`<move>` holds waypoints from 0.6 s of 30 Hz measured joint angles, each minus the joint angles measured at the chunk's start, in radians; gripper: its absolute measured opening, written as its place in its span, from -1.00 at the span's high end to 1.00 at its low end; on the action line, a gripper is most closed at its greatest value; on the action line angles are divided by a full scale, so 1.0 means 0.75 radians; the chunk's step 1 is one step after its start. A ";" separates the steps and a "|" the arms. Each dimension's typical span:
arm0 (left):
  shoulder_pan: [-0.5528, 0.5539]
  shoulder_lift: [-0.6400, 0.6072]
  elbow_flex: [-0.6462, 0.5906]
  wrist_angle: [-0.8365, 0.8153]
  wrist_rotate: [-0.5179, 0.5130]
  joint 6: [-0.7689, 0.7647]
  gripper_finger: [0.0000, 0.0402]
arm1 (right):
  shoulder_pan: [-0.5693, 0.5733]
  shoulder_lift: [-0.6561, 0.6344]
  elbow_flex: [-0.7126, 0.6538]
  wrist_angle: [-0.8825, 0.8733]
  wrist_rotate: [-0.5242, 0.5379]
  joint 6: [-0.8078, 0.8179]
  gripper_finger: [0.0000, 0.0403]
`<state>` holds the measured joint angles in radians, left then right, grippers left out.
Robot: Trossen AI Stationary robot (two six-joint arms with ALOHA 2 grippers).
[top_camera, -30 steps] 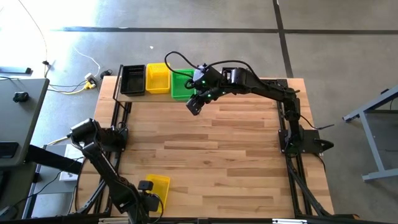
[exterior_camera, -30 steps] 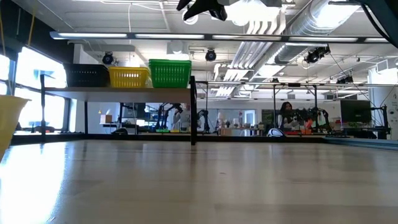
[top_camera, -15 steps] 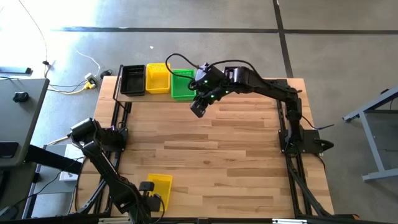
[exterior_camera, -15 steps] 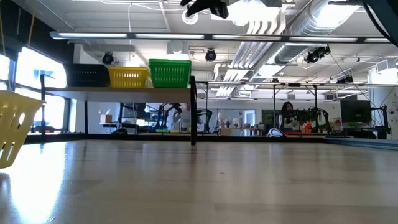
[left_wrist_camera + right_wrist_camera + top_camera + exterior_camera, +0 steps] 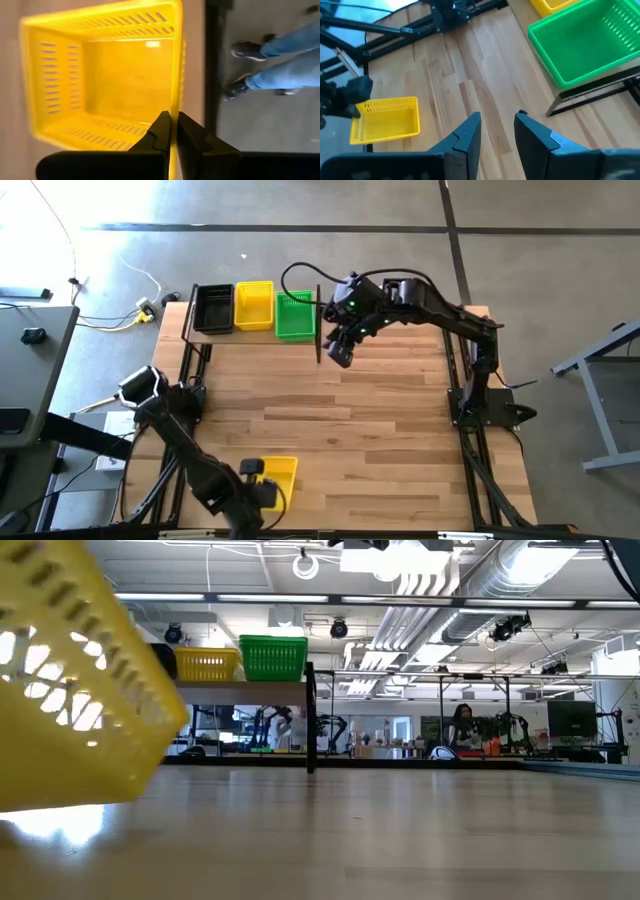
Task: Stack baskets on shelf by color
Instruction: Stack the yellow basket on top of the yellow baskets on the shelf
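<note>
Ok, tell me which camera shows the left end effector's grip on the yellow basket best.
The left wrist view: the left end effector is shut on the yellow basket, pinching its wall. The high view shows arm and basket small at the table's near edge; the low view shows only the tilted basket; the right wrist view shows it far off.

Four baskets are being counted on the table [image 5: 380, 430]: two yellow, one green and one black. Three of them are being carried on one shelf [image 5: 190, 320] at the far edge: the black basket [image 5: 213, 307], a yellow basket [image 5: 253, 305] and the green basket [image 5: 294, 315]. The other yellow basket [image 5: 278, 476] is being seen at the near edge. Two arms are being counted.
</note>
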<state>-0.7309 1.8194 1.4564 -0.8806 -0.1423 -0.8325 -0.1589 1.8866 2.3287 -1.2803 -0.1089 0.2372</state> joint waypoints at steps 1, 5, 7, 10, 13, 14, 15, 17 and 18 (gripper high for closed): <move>0.018 0.000 0.018 -0.035 -0.011 0.029 0.98 | 0.000 -0.006 0.000 -0.009 0.000 -0.012 0.49; 0.082 -0.001 0.084 -0.156 -0.042 0.151 0.98 | -0.001 -0.020 0.000 -0.057 0.025 -0.052 0.49; 0.107 -0.017 0.101 -0.209 -0.056 0.208 0.98 | -0.001 -0.022 0.000 -0.080 0.061 -0.082 0.49; 0.142 -0.065 0.109 -0.263 -0.089 0.277 0.98 | -0.006 -0.022 0.000 -0.109 0.091 -0.114 0.49; 0.176 -0.128 0.109 -0.345 -0.149 0.323 0.98 | -0.020 -0.022 0.000 -0.125 0.096 -0.119 0.49; 0.187 -0.153 0.109 -0.375 -0.172 0.340 0.98 | -0.026 -0.022 0.000 -0.125 0.096 -0.119 0.49; 0.196 -0.182 0.109 -0.414 -0.199 0.356 0.98 | -0.032 -0.022 0.000 -0.125 0.096 -0.119 0.49; 0.227 -0.236 0.109 -0.477 -0.248 0.394 0.98 | -0.044 -0.022 0.000 -0.124 0.096 -0.119 0.49; 0.242 -0.263 0.109 -0.506 -0.273 0.416 0.98 | -0.051 -0.022 0.000 -0.124 0.096 -0.119 0.49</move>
<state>-0.5492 1.6223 1.5383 -1.2602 -0.3468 -0.5205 -0.1969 1.8698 2.3287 -1.3735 -0.0368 0.1482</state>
